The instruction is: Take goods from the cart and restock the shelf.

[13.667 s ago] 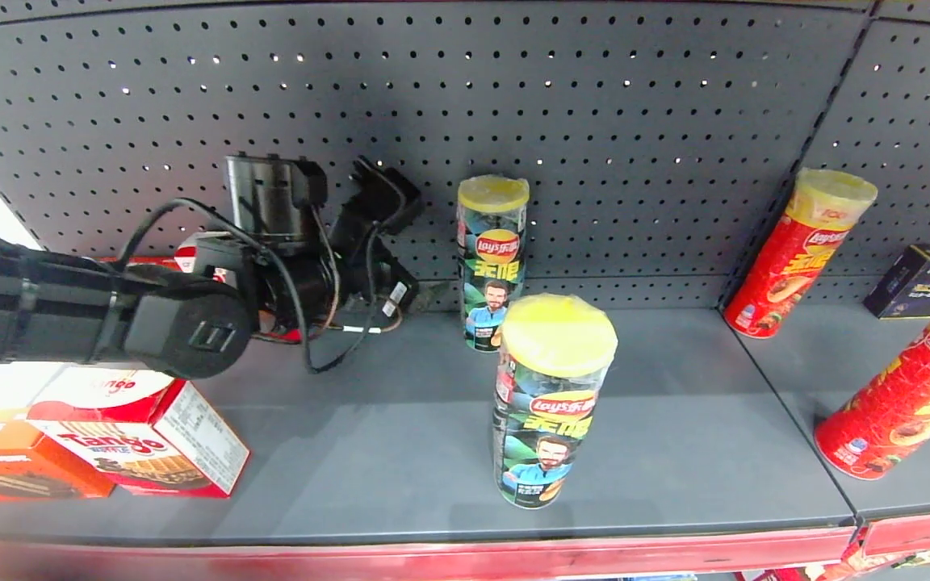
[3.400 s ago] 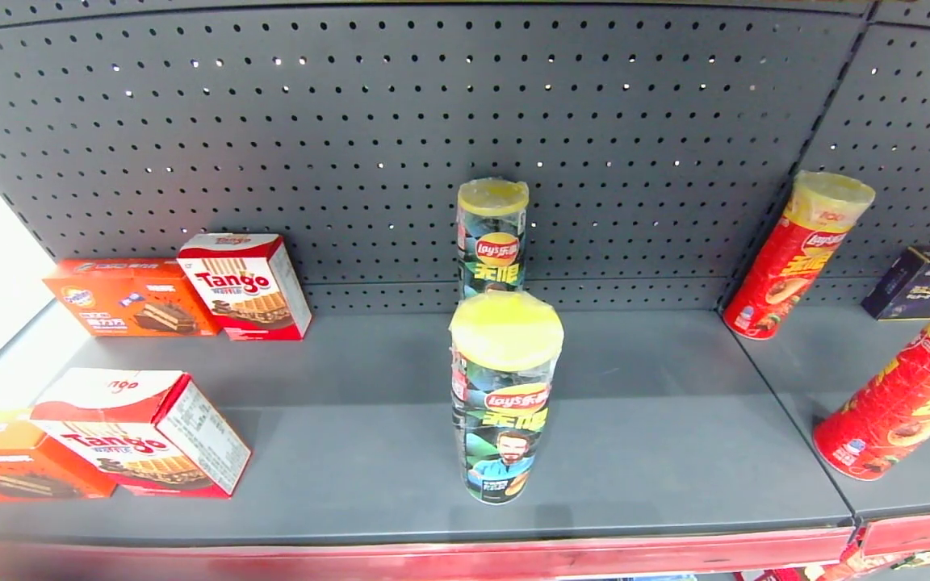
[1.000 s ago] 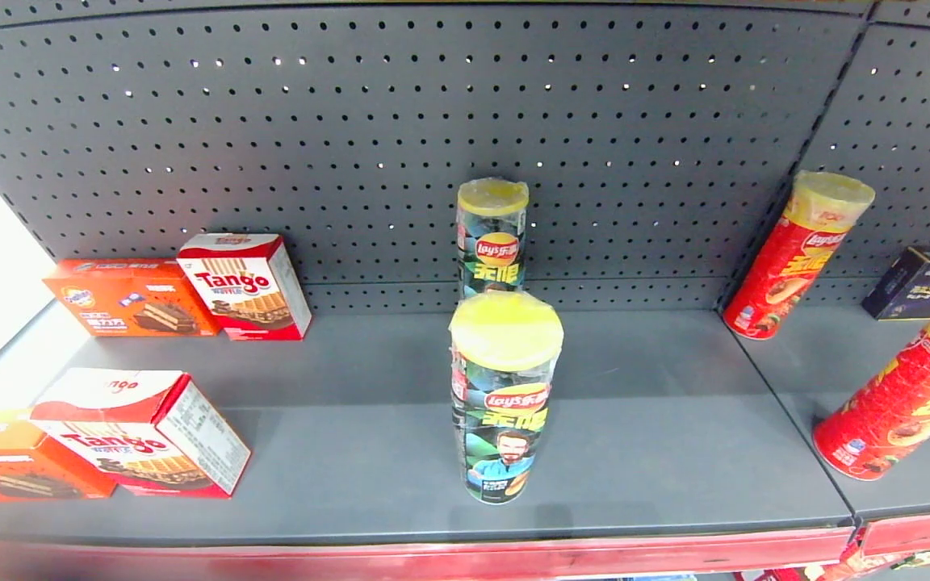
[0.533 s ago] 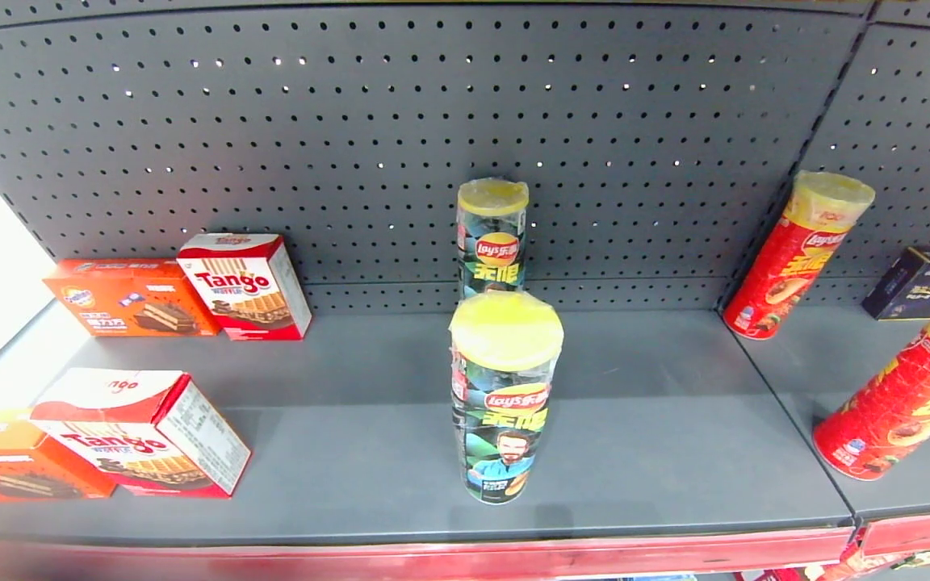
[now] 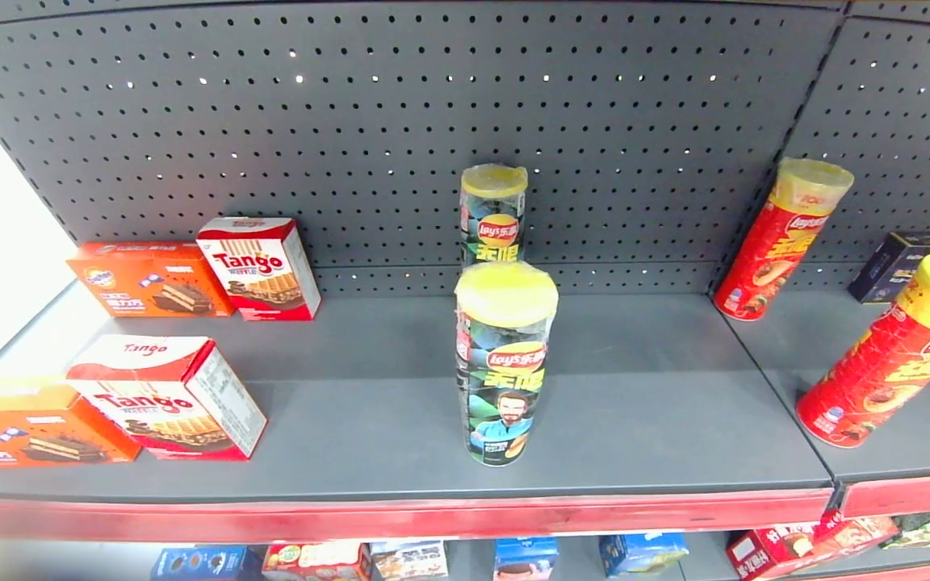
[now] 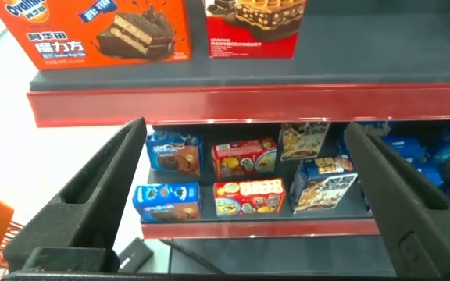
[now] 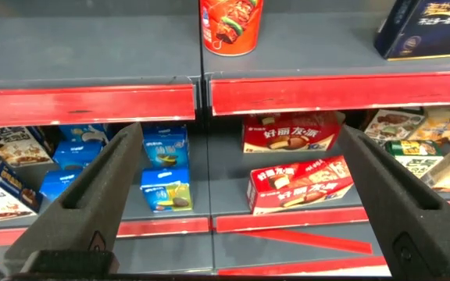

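Shelf (image 5: 634, 403): front can (image 5: 505, 363) upright; rear can (image 5: 493, 214) upright directly behind it
Left hand (image 6: 244, 129): fingers spread wide
Right hand (image 7: 241, 131): fingers spread wide

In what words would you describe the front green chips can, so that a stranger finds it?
On the grey shelf before the pegboard, two yellow-lidded green cans stand upright near the middle. The front green can stands before the back green can, nearer the red shelf edge, left of the red cans.

Green chip can (image 5: 505, 363) upright on shelf (image 5: 659, 403)
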Motion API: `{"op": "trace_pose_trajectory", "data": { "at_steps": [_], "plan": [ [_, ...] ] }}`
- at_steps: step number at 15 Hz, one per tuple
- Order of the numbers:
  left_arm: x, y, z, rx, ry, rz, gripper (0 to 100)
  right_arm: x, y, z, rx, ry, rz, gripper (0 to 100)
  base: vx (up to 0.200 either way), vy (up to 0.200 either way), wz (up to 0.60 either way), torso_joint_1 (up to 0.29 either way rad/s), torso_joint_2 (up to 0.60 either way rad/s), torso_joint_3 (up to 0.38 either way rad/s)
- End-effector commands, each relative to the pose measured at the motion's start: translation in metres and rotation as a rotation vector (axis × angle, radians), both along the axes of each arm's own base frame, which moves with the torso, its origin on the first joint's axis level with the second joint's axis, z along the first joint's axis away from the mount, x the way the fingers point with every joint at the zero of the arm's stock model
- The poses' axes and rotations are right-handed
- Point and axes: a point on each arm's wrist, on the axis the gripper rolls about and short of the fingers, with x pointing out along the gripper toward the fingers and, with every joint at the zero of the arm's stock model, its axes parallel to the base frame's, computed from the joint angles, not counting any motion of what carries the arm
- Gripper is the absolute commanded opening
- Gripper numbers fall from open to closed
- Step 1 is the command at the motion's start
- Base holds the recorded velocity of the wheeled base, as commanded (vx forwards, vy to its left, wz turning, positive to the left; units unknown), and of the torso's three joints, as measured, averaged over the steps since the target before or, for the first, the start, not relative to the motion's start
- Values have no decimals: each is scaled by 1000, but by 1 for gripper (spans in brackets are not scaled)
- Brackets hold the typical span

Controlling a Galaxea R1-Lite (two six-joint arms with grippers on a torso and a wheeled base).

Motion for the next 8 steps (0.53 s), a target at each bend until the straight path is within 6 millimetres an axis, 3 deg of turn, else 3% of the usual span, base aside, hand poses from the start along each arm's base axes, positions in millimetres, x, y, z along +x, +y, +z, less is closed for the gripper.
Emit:
{"op": "trace_pose_trajectory", "data": {
  "at_steps": [1,8],
  "plan": [
    [0,0,0,0,2,0,100,0,0,0,0,1,0,100,0,0,0,0,0,0],
    [0,0,0,0,2,0,100,0,0,0,1,1,0,100,0,0,86,-1,1,1]
  ]
}}
